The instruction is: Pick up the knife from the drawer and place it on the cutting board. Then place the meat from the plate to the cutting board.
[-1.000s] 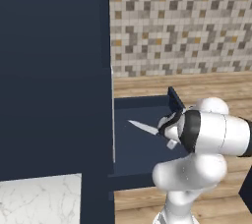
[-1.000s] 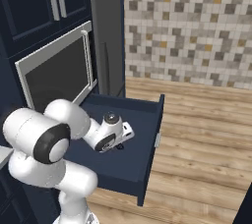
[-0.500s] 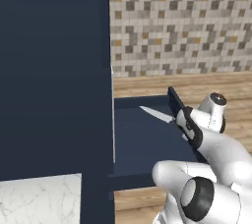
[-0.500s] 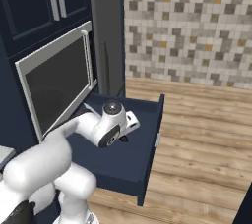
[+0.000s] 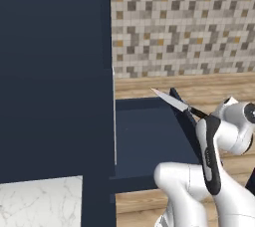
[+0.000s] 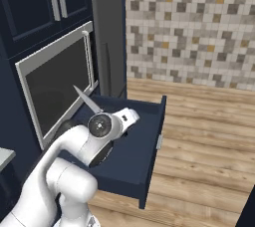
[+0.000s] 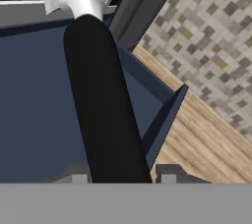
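Knife (image 5: 172, 101): black handle, pointed silver-white blade tilted upward, held clear above the open navy drawer (image 6: 130, 154). The gripper (image 7: 118, 179) is closed on the handle, whose black length runs between its fingertips.

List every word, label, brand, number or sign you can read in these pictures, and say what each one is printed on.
None: no readable text in any view.
The knife, blade and black handle, carries no brand or mark.
The drawer has plain navy faces, without a label.
The oven door beside it shows no digits or lettering.
The tiled wall bears a coloured pattern, no signs.
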Motion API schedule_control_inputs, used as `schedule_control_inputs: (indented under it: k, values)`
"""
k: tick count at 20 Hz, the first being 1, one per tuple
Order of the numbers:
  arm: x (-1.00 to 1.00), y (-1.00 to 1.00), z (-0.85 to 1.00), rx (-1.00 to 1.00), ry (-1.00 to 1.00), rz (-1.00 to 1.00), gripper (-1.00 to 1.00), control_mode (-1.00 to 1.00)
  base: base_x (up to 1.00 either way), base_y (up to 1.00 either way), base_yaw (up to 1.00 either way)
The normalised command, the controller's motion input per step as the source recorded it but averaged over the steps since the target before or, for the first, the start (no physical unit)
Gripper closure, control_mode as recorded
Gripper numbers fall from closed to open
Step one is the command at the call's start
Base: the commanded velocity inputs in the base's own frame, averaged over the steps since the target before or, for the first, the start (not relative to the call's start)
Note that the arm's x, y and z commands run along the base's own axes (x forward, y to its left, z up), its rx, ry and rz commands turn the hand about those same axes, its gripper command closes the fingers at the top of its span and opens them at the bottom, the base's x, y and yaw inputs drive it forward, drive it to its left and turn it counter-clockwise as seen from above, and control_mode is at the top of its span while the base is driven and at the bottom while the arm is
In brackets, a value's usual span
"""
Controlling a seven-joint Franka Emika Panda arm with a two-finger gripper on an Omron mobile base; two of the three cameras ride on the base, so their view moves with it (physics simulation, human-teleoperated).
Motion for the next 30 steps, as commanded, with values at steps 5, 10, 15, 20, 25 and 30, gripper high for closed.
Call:
schedule_control_inputs:
  k: [5,10,15,20,25,30]
  values:
    - [-0.22,0.00,0.00,0.00,-0.01,0.02,1.00,-1.00,0.00,0.00,0.00]
    - [-0.17,0.00,0.00,0.00,-0.01,0.04,1.00,1.00,-0.51,-0.01,0.28]
    - [0.00,0.00,0.00,0.00,0.00,0.00,1.00,1.00,-0.57,-0.19,0.59]
    - [0.00,0.00,0.00,0.00,0.00,0.00,1.00,1.00,-0.30,-0.01,0.76]
    - [0.00,0.00,0.00,0.00,0.00,0.00,1.00,1.00,-0.05,0.23,0.83]
    - [0.00,0.00,0.00,0.00,0.00,0.00,1.00,1.00,0.00,0.49,0.71]
